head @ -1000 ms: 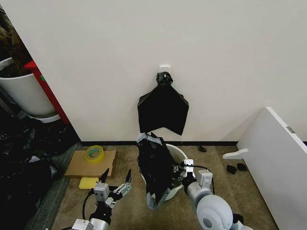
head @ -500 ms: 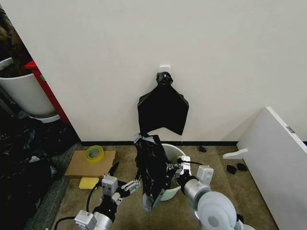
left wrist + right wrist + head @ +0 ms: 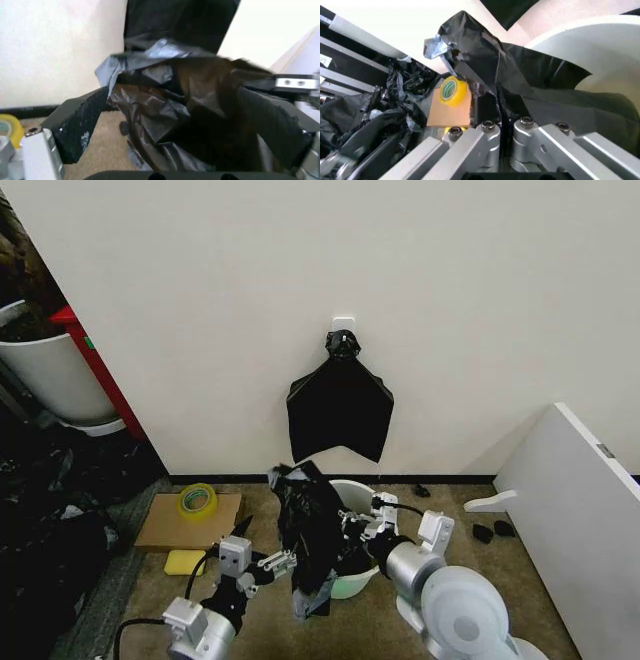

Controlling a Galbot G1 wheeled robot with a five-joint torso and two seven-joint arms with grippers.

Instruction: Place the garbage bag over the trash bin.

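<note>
Against the wall, directly below the bunch of flat black bags (image 3: 340,405) hanging from a hook, the trash bin (image 3: 362,496) is sitting on the carpet with the garbage bag (image 3: 308,530) hanging from the right gripper above its left side. The bag's film is being held up above the bin, so the rim is not yet being wrapped.

The right gripper (image 3: 356,530) is reaching across the bin's mouth from the bin's right and is pinching the bag film between closed fingers (image 3: 490,140). The left gripper (image 3: 270,564) is hovering just left of the bin, its fingers spread wide with the bag hanging between them (image 3: 80,123), not clamping anything.

The main risk, as I judge it, is the thin film slipping or tearing if the right gripper is pulling while the left one is not yet holding; the bag could then be collapsing into the bin instead of opening. The light bin might also be tipping or sliding toward the tape roll (image 3: 197,500) on the cardboard (image 3: 190,524) at the bin's left if the film snags the rim.
</note>
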